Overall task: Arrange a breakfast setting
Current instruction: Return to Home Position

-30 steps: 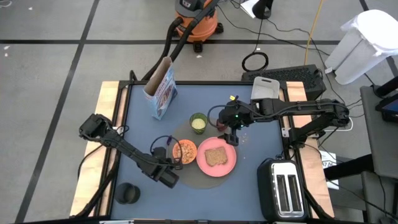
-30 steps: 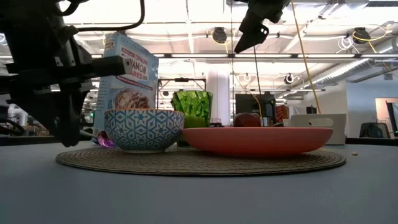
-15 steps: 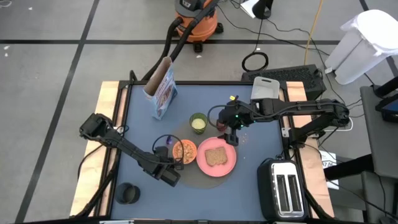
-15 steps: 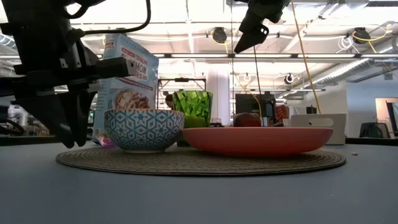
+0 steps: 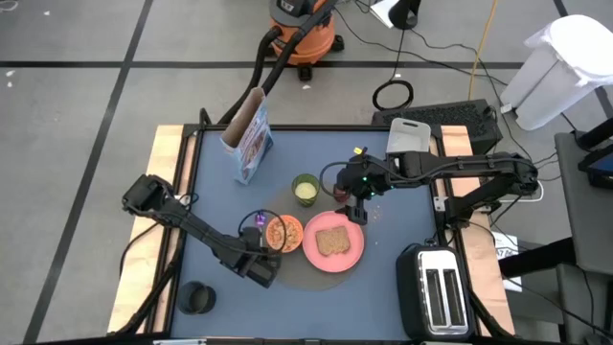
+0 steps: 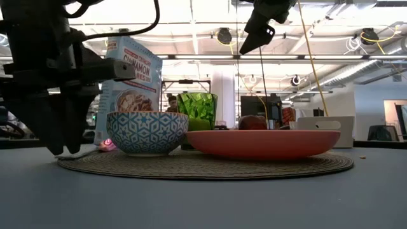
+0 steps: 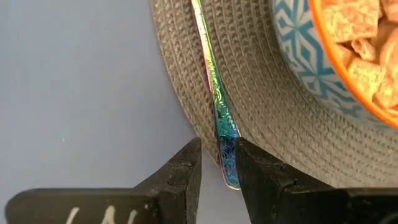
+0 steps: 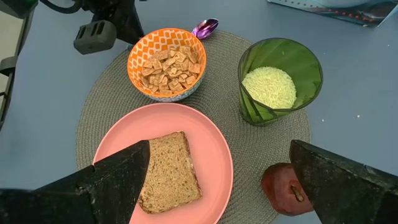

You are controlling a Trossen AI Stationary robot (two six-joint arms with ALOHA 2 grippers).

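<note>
A round woven placemat [image 5: 316, 276] carries the orange bowl [image 5: 284, 232] of cereal, the pink plate [image 5: 356, 251] with the toast slice [image 5: 333, 241], the green cup [image 5: 306, 190] and the dark-red fruit [image 8: 286, 190]. The purple-teal spoon [image 7: 214, 93] lies along the mat's left edge, beside the bowl. My left gripper [image 7: 219, 168] points down over the spoon's handle end, slightly open, one finger on each side of it. My right gripper [image 5: 356, 203] hangs open high above the fruit. The blue cereal box [image 5: 249, 142] stands at the far left. My left gripper has the spoon's handle end [image 7: 227, 158] between its fingers, coming from above and lying across the handle. One finger stands clear of it by a narrow gap. I cannot tell whether the other touches its edge. The spoon lies flat on the mat's edge.
A toaster [image 5: 441, 292] stands at the near right corner. A dark round object [image 5: 199, 297] sits at the near left corner. Bare blue table lies left of the mat and along the near edge.
My left gripper has stayed over the mat's left edge, rolled about its pointing line, and its fingers have opened a little around the spoon's handle. The spoon stays lying on the mat's edge beside the bowl.
</note>
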